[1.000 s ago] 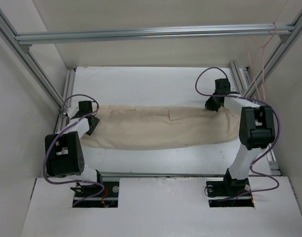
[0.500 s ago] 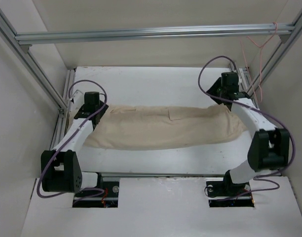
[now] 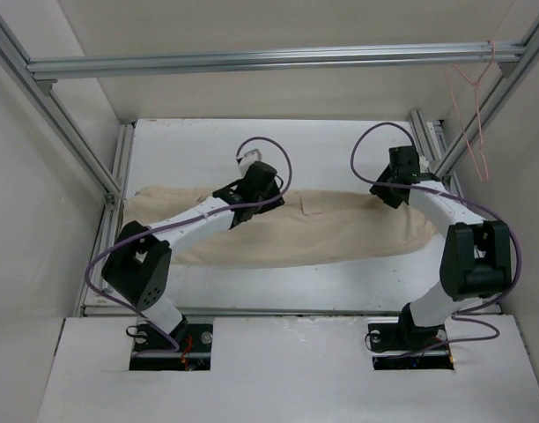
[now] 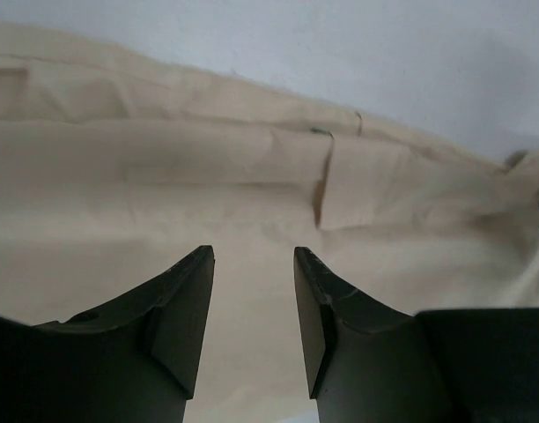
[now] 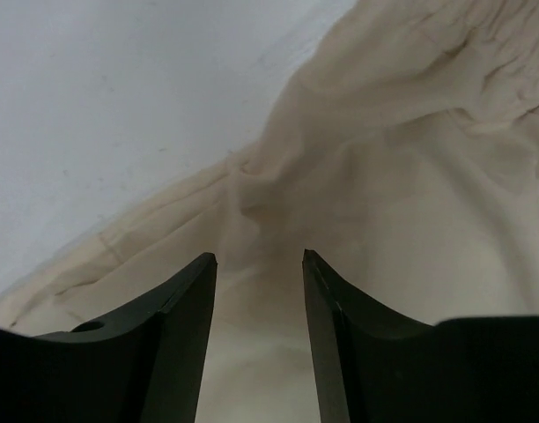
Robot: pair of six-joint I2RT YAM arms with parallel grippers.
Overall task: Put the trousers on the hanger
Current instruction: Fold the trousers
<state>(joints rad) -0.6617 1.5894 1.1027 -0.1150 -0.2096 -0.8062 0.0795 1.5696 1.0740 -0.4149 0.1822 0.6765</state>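
The beige trousers (image 3: 340,231) lie stretched flat across the table from left to right. My left gripper (image 3: 268,198) is open and empty, low over their middle-left part, pointing right toward a pocket flap (image 4: 358,181). In the left wrist view the open gripper (image 4: 254,251) has only cloth (image 4: 208,167) under it. My right gripper (image 3: 384,192) is open and empty over the trousers' right end near the far edge. In the right wrist view the open gripper (image 5: 259,257) is above gathered cloth (image 5: 384,159). The thin pink hanger (image 3: 472,97) hangs from the frame at the upper right, apart from both grippers.
Aluminium frame bars (image 3: 269,60) cross the back and run down both sides. Rails edge the white table (image 3: 269,150) at left and right. Purple cables (image 3: 362,145) loop above both wrists. Bare table shows beyond the trousers (image 5: 120,88).
My left arm has swung right from the trousers' left end to over their middle, leaving that end uncovered. My right gripper shifted slightly near the right end. The hanger has swung a little.
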